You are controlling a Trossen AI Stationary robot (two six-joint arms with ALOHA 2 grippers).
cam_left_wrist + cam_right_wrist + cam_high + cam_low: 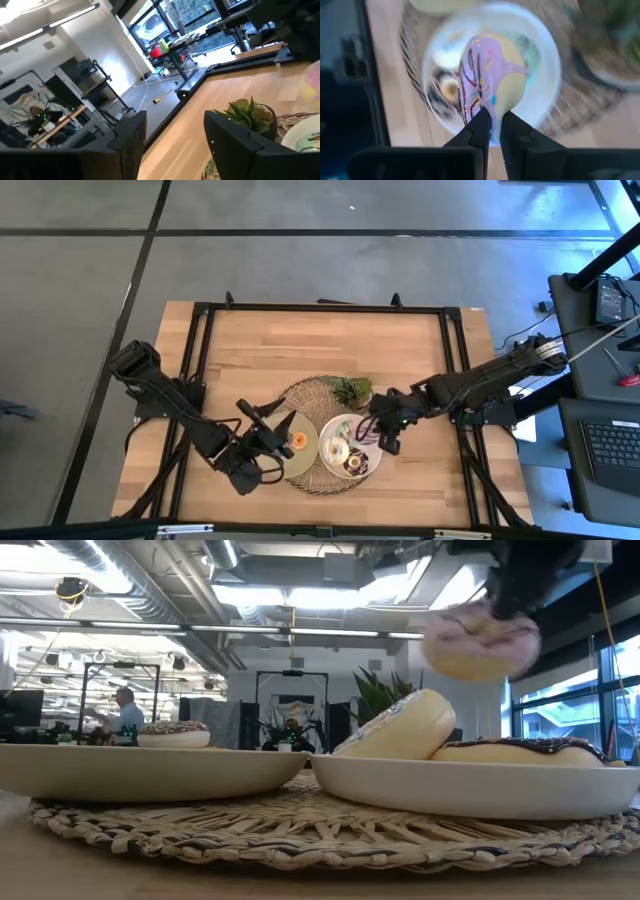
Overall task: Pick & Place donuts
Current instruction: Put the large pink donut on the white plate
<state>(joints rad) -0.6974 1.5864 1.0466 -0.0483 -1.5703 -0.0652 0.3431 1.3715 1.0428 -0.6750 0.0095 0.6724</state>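
My right gripper [493,114] is shut on a donut with lilac icing and dark stripes [490,70], lifted above the right plate [372,463]; the low view shows the donut [480,640] hanging over that plate [470,790]. A cream donut [395,727] leans on a chocolate one [520,748] in this plate. An orange donut [299,442] lies on the left plate [310,430]. My left gripper [278,432] is open and empty beside the left plate, fingers apart in its wrist view [172,140]. My right gripper pinches the lilac donut's rim [493,102] between its two fingers, at the edge nearest the wrist. The fingers come slanting down from the table's right side. The donut is lifted clear and stands out beyond the fingertips above the right plate.
Both plates sit on a round woven mat [300,395] near the table's front middle. A green leafy sprig in a small pot [350,390] stands at the mat's far edge, also in the left wrist view [250,114]. Bare wood lies to the far side and left.
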